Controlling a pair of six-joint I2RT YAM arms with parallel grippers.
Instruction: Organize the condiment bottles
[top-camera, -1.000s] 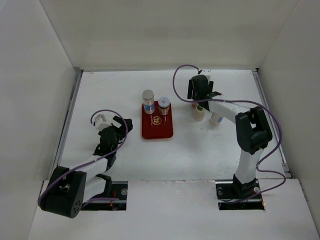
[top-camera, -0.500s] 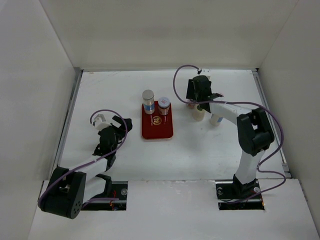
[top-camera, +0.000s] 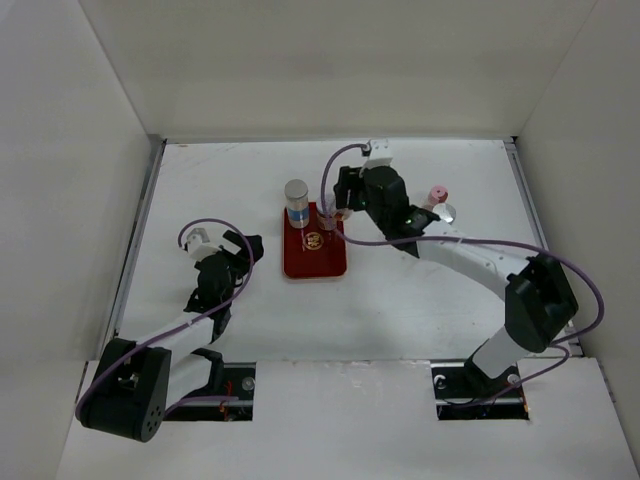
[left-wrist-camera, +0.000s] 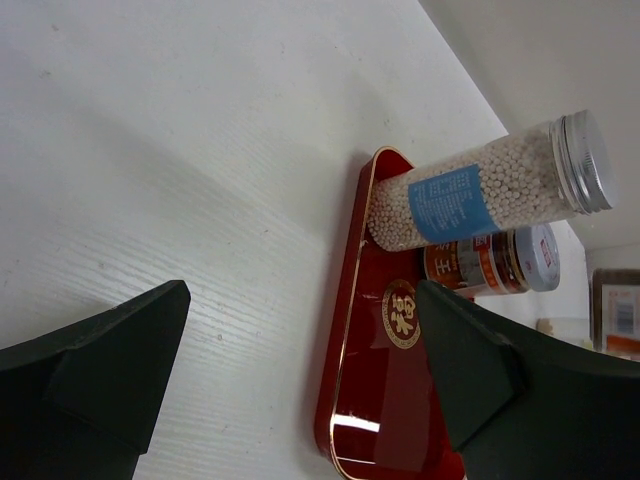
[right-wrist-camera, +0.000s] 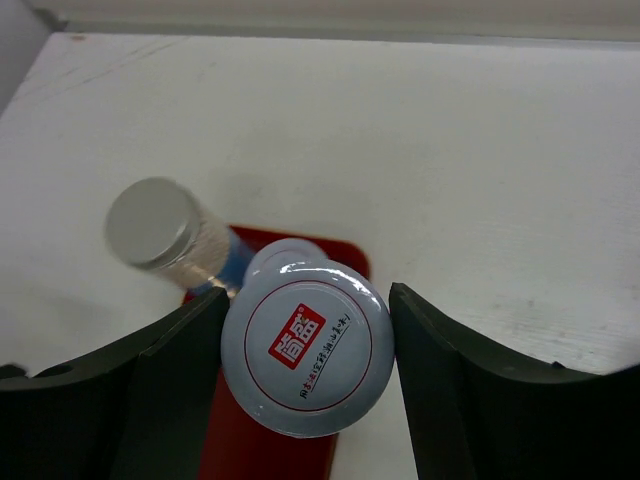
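Note:
My right gripper (top-camera: 343, 203) is shut on a short condiment bottle with a white cap (right-wrist-camera: 307, 345) and holds it over the back right part of the dark-red tray (top-camera: 314, 262). On the tray stand the tall blue-label bottle (top-camera: 296, 201) (right-wrist-camera: 152, 222) and a short red-label bottle (left-wrist-camera: 490, 262), whose cap (right-wrist-camera: 285, 255) shows just behind the held one. My left gripper (top-camera: 245, 248) (left-wrist-camera: 300, 300) is open and empty above the table left of the tray (left-wrist-camera: 390, 400). The tall bottle also shows in the left wrist view (left-wrist-camera: 480, 190).
A pink-capped bottle (top-camera: 437, 193) and a silver-capped bottle (top-camera: 447, 211) stand on the table right of the right arm. The arm's forearm crosses the table there and hides what is under it. White walls close in the table on three sides.
My right arm has swung left from the bottles at the right to the tray, carrying the white-capped bottle. The left arm has not moved.

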